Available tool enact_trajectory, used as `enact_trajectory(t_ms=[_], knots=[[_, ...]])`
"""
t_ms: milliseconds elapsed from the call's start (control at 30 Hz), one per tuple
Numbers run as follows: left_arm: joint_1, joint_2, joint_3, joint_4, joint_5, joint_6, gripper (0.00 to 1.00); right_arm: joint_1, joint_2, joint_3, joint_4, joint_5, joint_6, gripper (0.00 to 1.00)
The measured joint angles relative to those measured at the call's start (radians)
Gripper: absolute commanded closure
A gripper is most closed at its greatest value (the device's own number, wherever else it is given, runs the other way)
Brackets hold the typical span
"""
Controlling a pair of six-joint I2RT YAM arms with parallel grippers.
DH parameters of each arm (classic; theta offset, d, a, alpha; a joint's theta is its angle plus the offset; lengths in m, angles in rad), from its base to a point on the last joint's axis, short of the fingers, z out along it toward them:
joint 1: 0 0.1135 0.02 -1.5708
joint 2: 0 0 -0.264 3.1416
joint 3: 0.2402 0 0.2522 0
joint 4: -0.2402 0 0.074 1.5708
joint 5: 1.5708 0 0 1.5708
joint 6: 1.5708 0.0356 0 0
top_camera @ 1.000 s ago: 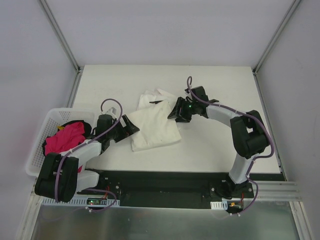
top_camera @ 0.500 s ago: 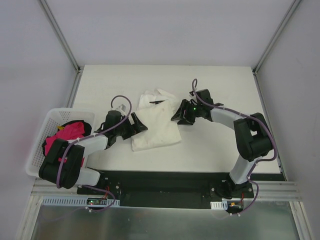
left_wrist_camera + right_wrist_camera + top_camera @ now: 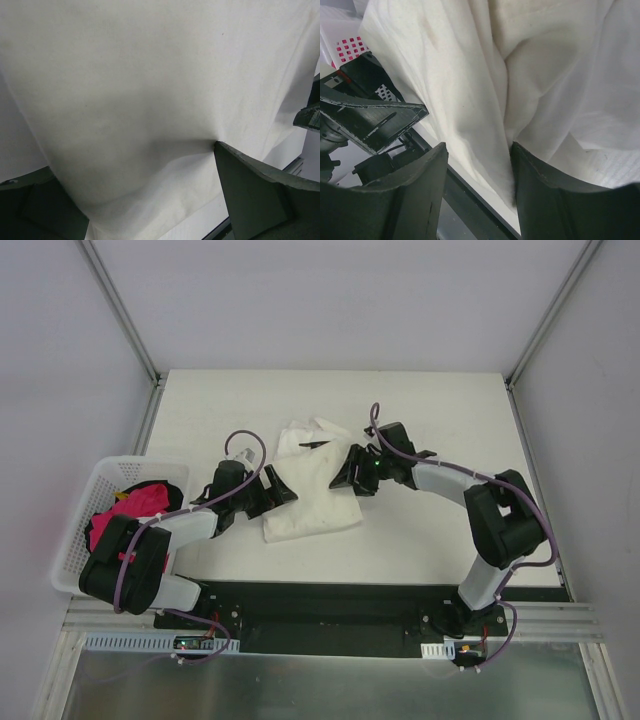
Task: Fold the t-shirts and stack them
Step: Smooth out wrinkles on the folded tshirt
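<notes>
The white worktop (image 3: 440,420) carries the cream-white t-shirt (image 3: 310,495), folded into a rough rectangle near its middle, between the two arms. A white basket (image 3: 95,480) holding pink cloth (image 3: 130,515) stands at the worktop's left edge. The left pincer (image 3: 280,487), jaws wide, straddles the shirt's left edge. The right pincer (image 3: 343,478), half-wide, straddles a fold at its right edge; whether it grips, I cannot tell

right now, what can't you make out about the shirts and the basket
- white t-shirts: top view, layers overlap, so the count is unclear.
- dark mark: top view, too small to identify.
- basket: top view, pink cloth and the left arm hide what lies beneath.
- left wrist view: the shirts fill the frame, edges cut off.
</notes>
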Motion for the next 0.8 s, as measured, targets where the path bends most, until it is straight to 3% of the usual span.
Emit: enact_trajectory(t_ms=[100, 133, 233, 367, 433, 800], knots=[[0.0, 0.0, 0.0, 0.0, 0.001, 0.0, 0.16, 0.01, 0.0, 0.0, 0.014, 0.0, 0.009, 0.65], [0.0, 0.0, 0.0, 0.0, 0.001, 0.0, 0.31, 0.014, 0.0, 0.0, 0.017, 0.0, 0.013, 0.82], [0.0, 0.0, 0.0, -0.005, 0.002, -0.004, 0.51, 0.023, 0.0, 0.0, 0.025, -0.001, 0.023, 0.99], [0.0, 0.0, 0.026, -0.042, 0.005, 0.008, 0.71, 0.032, 0.008, 0.001, 0.042, -0.003, 0.036, 0.99], [0.0, 0.0, 0.053, -0.066, 0.005, 0.013, 0.75, 0.033, 0.018, 0.001, 0.047, -0.004, 0.04, 0.99], [0.0, -0.001, 0.118, -0.151, 0.013, 0.031, 0.76, 0.033, 0.048, 0.003, 0.068, -0.008, 0.053, 0.99]])
